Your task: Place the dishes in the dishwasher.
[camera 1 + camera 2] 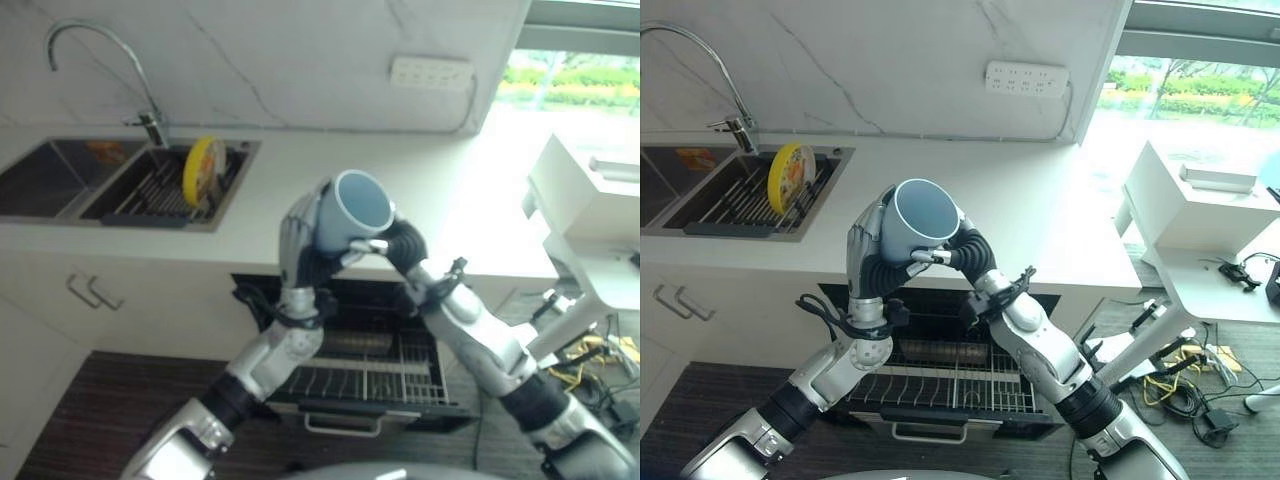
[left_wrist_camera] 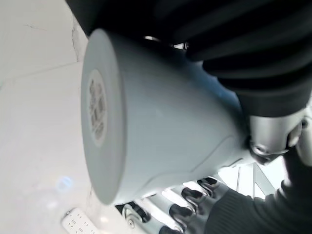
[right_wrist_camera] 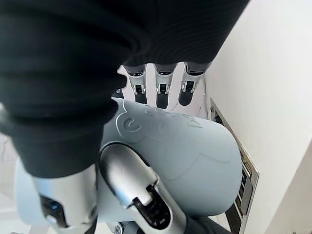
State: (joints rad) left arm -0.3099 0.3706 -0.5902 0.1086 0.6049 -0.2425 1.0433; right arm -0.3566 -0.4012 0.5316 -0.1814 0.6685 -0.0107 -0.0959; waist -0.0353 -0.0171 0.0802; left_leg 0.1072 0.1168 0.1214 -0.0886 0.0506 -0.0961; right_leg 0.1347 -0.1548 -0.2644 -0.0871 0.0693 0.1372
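A pale blue cup (image 1: 355, 210) hangs in the air above the open dishwasher, its mouth tipped up toward the wall. My left hand (image 1: 298, 235) wraps its fingers round the cup's left side. From the right, my right hand (image 1: 400, 245) is open at the same cup (image 3: 185, 151), thumb (image 3: 134, 187) across its wall and fingers (image 3: 157, 90) past it. The cup's flat base (image 2: 97, 112) faces the left wrist camera. Below both hands the dishwasher's wire rack (image 1: 420, 362) is pulled out, with dark items lying in it.
A yellow plate (image 1: 203, 170) stands on edge in the sink's drying rack (image 1: 150, 190), under a curved faucet (image 1: 100, 40). A power strip (image 1: 430, 72) is on the wall. White furniture (image 1: 590, 200) stands at the right, with cables on the floor beneath.
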